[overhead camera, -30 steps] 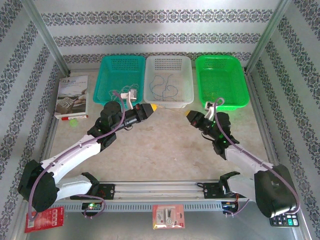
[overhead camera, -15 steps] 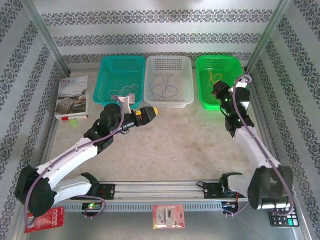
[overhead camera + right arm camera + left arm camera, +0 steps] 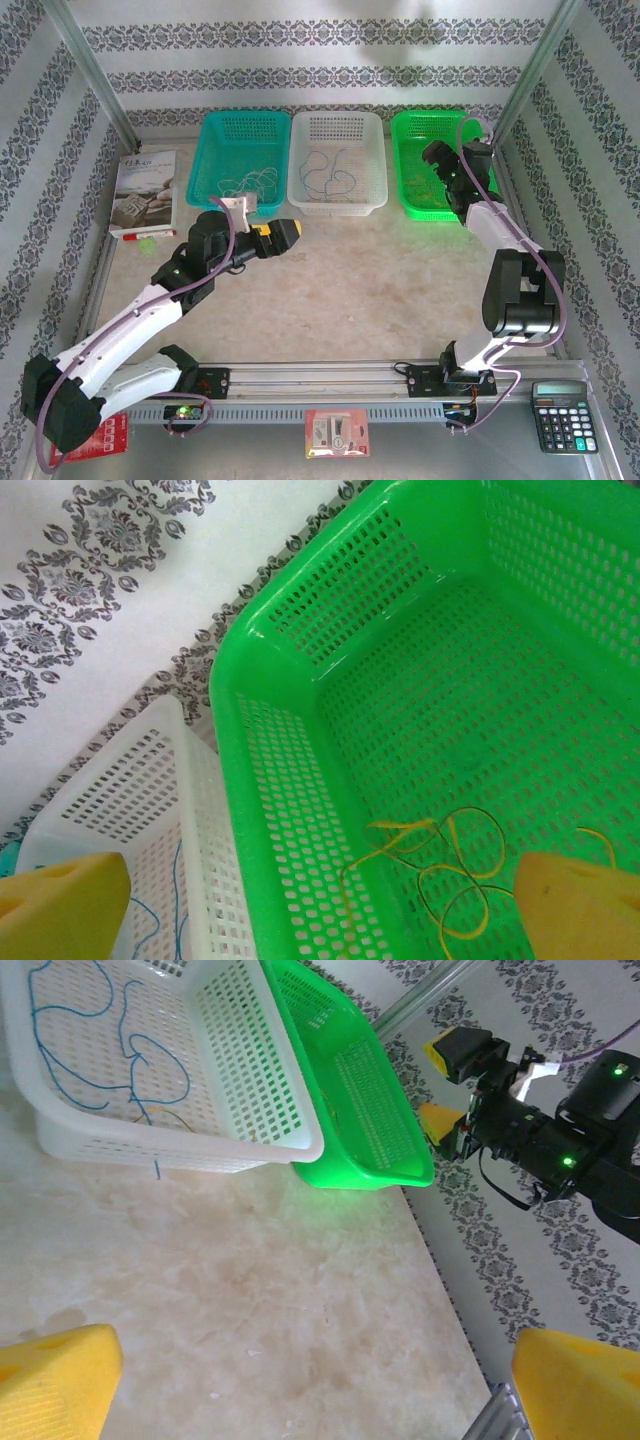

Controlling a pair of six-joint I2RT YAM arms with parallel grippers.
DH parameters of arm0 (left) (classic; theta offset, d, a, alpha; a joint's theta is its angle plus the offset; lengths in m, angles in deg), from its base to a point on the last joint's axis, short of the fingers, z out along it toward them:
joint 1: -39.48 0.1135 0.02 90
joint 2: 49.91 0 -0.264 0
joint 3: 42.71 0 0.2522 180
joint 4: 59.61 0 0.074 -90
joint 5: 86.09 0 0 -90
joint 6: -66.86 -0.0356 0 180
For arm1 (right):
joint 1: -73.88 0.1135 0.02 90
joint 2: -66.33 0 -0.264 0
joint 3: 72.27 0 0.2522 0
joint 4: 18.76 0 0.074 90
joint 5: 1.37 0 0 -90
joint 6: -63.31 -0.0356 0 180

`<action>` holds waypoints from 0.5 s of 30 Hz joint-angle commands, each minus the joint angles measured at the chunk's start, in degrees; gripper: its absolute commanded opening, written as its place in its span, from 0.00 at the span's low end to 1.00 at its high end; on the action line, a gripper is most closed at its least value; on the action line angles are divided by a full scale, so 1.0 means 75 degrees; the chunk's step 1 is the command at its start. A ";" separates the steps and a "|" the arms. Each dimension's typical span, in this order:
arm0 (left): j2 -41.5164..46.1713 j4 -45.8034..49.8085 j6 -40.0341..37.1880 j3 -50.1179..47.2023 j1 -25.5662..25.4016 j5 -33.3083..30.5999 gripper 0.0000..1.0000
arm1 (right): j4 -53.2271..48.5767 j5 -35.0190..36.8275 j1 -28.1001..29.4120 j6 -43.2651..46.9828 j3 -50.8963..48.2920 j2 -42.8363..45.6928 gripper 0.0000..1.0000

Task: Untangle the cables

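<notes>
Untangling looks essentially done, with the whitish cable [image 3: 252, 181] lying in the teal basket [image 3: 205, 150], the bluish cable [image 3: 150, 1050] in the white basket [image 3: 270, 1110] and the yellow cable [image 3: 440, 865] in the green basket [image 3: 260, 780], while the left gripper [image 3: 285, 232] and right gripper [image 3: 436, 158] both gape wide, holding nothing.

Between the yellow fingers [image 3: 60, 908] of the right gripper [image 3: 320, 908], a yellow cable [image 3: 455, 875] lies in the bright green basket [image 3: 235, 710]. To their left is a white basket [image 3: 185, 810] with a blue cable [image 3: 125, 1030]. The wall [image 3: 100, 540] beyond is white with grey flower bands.
</notes>
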 commanded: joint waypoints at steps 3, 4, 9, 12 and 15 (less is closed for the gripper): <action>0.0218 0.0687 -0.0623 0.0303 0.0371 -0.0387 1.00 | -0.0190 -0.0189 0.0026 0.0342 -0.0119 0.0946 0.98; 0.0246 0.0843 -0.0757 0.0390 0.0457 -0.0516 1.00 | -0.0231 -0.0224 0.0083 0.0427 -0.0212 0.1172 0.98; 0.0479 0.1619 -0.1909 0.0764 0.1253 -0.1954 1.00 | -0.0807 -0.0207 0.0705 0.1390 -0.0730 0.2543 0.98; 0.0767 0.1262 -0.2807 0.0423 0.1795 -0.3103 1.00 | -0.1236 0.0216 0.1181 0.1873 -0.1157 0.3270 0.98; 0.0972 0.0544 -0.3561 -0.0191 0.2384 -0.3994 1.00 | -0.1017 0.1598 0.1799 0.2334 -0.2250 0.4126 0.98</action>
